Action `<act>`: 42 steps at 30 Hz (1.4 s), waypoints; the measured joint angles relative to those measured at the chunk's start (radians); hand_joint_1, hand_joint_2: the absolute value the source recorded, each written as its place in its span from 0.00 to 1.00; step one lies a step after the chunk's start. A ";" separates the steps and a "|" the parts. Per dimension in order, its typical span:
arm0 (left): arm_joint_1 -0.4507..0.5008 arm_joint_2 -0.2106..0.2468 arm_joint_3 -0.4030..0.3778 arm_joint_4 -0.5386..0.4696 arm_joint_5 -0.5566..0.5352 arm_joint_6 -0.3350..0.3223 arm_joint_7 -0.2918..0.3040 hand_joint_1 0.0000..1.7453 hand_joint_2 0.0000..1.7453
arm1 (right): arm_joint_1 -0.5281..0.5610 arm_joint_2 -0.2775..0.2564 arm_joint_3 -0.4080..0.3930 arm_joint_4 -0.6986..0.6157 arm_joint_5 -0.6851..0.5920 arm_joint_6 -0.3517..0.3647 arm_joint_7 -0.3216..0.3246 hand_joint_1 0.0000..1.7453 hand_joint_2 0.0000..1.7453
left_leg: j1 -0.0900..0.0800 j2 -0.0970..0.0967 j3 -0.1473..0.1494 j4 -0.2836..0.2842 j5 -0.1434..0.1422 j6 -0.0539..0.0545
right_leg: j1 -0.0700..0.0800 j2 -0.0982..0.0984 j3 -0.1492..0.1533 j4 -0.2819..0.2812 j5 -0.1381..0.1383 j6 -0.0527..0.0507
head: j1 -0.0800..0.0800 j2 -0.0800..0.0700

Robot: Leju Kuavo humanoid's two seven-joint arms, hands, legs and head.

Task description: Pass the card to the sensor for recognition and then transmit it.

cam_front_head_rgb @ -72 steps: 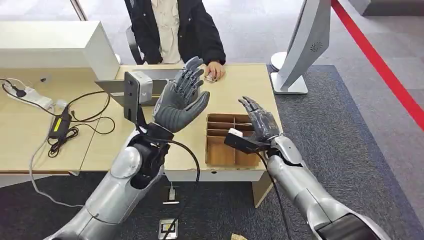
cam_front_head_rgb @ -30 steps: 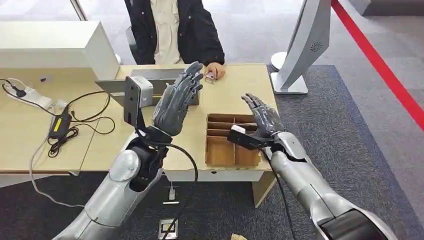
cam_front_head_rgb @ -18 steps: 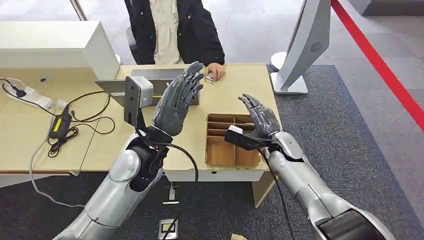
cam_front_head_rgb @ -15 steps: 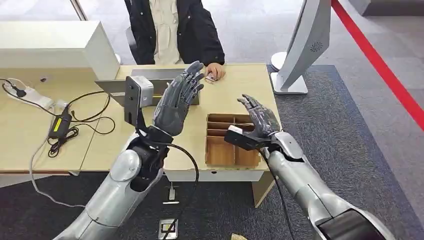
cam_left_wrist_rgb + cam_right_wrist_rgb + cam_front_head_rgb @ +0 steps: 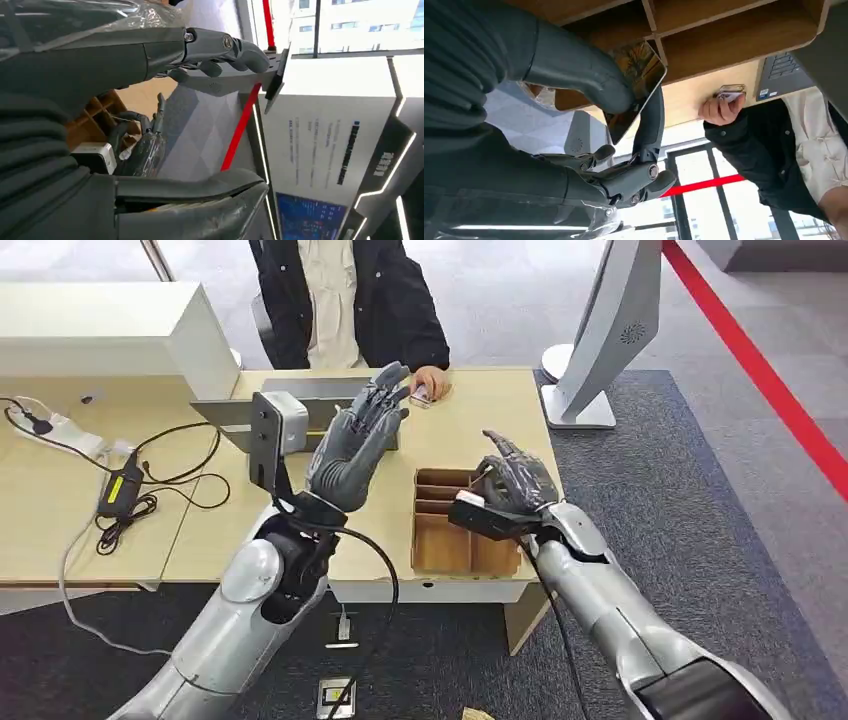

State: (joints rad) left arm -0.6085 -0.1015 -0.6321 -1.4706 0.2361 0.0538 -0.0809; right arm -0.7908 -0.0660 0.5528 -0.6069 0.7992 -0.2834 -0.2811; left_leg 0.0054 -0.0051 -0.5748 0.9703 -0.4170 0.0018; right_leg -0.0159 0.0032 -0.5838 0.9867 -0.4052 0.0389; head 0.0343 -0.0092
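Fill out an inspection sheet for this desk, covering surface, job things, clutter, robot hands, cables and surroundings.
Surface: light wooden desk.
Job's things: card pinched by the right robot hand above the wooden divider tray.
Clutter: laptop; white box.
Robot hands: left robot hand raised, fingers spread, holding nothing.
Cables: power adapter and black leads on the desk; power strip.
Surroundings: seated person holding a small object; grey kiosk; red barrier belt.
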 joint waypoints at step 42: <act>-0.018 -0.023 0.007 0.017 -0.023 -0.074 -0.053 0.00 1.00 | -0.227 -0.041 -0.089 0.021 -0.021 -0.160 -0.033 1.00 1.00 | 0.000 0.000 0.000 0.000 0.000 0.000 | 0.000 0.000 0.000 0.000 0.000 0.000 | 0.000 0.000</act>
State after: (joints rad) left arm -0.6260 -0.1248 -0.6252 -1.4534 0.2129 -0.0199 -0.1343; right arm -1.0180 -0.1068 0.4639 -0.5855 0.7786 -0.4436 -0.3140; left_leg 0.0053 -0.0050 -0.5750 0.9705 -0.4166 0.0019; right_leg -0.0162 0.0033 -0.5841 0.9868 -0.4049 0.0391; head 0.0340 -0.0092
